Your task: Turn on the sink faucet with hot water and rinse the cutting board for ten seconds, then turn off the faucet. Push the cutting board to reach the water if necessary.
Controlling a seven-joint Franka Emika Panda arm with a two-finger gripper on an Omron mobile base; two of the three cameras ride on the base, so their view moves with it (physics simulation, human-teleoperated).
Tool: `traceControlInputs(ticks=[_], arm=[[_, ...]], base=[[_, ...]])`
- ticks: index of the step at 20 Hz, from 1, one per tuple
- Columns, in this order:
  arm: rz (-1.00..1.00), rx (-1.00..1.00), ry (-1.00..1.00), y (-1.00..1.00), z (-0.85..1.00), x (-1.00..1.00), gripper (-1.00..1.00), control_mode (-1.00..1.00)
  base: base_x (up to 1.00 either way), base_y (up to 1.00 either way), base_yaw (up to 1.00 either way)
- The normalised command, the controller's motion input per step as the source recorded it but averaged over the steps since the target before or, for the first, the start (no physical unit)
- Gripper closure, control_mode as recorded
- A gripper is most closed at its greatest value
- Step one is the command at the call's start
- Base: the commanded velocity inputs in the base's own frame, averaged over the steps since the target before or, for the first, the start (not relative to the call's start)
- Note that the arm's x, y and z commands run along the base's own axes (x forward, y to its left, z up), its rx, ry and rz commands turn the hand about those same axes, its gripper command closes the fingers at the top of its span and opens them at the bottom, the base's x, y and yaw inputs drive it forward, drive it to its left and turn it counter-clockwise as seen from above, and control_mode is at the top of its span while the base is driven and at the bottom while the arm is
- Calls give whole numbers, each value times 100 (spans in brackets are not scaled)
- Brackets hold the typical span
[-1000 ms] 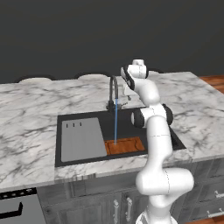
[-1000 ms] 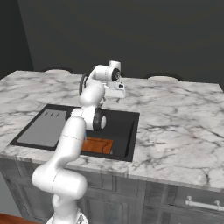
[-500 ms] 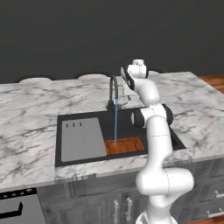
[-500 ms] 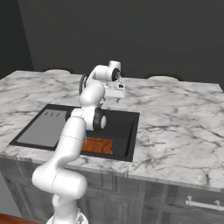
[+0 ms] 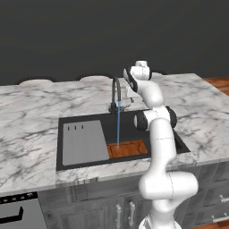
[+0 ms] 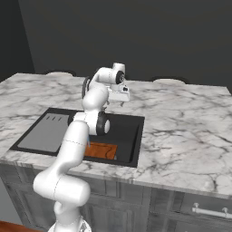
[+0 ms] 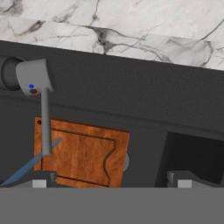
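1. Left base view, item one, at your far left: the bench (image 5: 31,112), white marble with grey veins, running the full width of the picture.
2. Item two: the sink (image 5: 129,123), a black recessed basin set into that bench. You'll find a grey slab (image 5: 84,142) with three slots lying flat in its left half.
3. Item three: the sink faucet (image 5: 116,91), a dark gooseneck standing at the back rim of the basin, roughly mid-width.
4. Item four: the water (image 5: 118,127), a thin light-blue stream dropping straight from the spout.
5. Item five: the cutting board (image 5: 129,149), orange-brown, flat on the basin floor at the front, just right of the grey slab. The stream lands on its left part.
6. Item six: the gripper (image 5: 130,95), hanging above the back rim just right of the faucet, with the white arm rising behind it from the lower right.
7. Hand view, for your check of the jaws: the two fingertips (image 7: 40,178) stand wide apart at the bottom edge with nothing between them. From here you look down on the faucet's grey lever (image 7: 43,127), which crosses the left part of the board, and on the blue stream slanting in from the lower left.
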Motion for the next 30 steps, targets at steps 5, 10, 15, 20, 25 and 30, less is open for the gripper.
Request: traceControlInputs(ticks=[5, 10, 15, 20, 25, 30], arm=[[0, 0, 0, 0, 0, 0, -100, -100], [0, 0, 0, 0, 0, 0, -100, -100], [0, 0, -1, 0, -10, 0, -100, -100], [0, 0, 0, 0, -15, 0, -100, -100], [0, 0, 0, 0, -16, 0, -100, -100], [0, 0, 0, 0, -15, 2, -100, -100]], base=[[0, 0, 0], [0, 0, 0], [0, 0, 0], [0, 0, 0], [0, 0, 0], [0, 0, 0]])
